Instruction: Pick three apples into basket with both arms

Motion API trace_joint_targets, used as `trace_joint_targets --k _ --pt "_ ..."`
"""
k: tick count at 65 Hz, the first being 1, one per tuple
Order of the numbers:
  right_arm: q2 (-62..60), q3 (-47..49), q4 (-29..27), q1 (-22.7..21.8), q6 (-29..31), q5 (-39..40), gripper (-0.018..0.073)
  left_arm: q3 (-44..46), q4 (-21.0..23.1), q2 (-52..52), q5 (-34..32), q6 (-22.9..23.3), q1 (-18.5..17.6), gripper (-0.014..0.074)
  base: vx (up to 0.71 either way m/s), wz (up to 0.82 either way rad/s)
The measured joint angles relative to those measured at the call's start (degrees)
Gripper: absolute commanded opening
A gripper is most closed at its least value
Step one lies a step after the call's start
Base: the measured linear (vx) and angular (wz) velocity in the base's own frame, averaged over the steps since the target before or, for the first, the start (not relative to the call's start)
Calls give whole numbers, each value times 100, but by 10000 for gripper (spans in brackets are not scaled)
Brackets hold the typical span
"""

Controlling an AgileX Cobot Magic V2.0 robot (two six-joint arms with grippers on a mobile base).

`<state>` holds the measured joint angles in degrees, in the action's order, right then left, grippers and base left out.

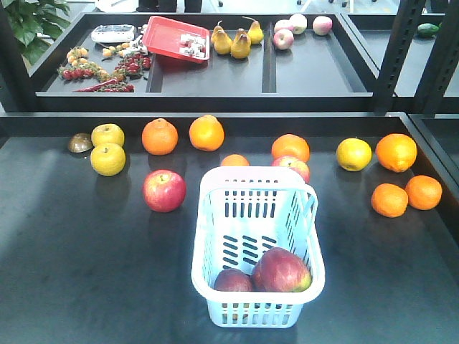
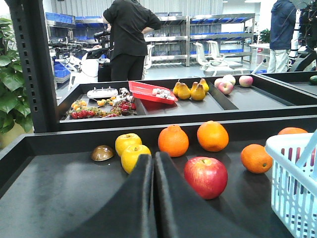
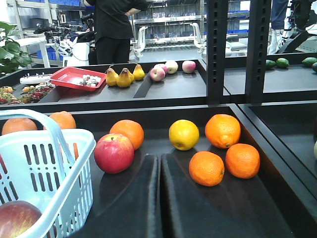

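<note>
The pale blue basket (image 1: 251, 312) stands at the front middle of the table with two dark-red apples (image 1: 281, 270) (image 1: 233, 281) inside. A third apple (image 1: 164, 190) lies on the table left of the basket. A fourth apple (image 1: 291, 168) lies just behind it. In the left wrist view my left gripper (image 2: 153, 157) is shut and empty, with the loose apple (image 2: 205, 177) just to its right and the basket (image 2: 292, 193) further right. In the right wrist view my right gripper (image 3: 159, 157) is shut and empty. An apple (image 3: 114, 152) lies to its left beside the basket (image 3: 84, 139).
Oranges (image 1: 159, 136) (image 1: 395, 152) (image 1: 389, 200) and yellow fruits (image 1: 107, 159) (image 1: 353, 154) lie scattered around the basket. A brown half shell (image 1: 79, 142) sits at the far left. The shelf behind holds a red tray (image 1: 176, 37), pears (image 1: 240, 44) and apples (image 1: 283, 38).
</note>
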<state>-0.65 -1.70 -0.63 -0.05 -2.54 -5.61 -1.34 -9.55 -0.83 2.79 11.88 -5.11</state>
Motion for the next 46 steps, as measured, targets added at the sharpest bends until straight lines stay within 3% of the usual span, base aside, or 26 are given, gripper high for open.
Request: trace_joint_targets --k 46 --pt "0 0 0 0 -1 0 -3 0 0 0 0 0 0 -7 0 0"
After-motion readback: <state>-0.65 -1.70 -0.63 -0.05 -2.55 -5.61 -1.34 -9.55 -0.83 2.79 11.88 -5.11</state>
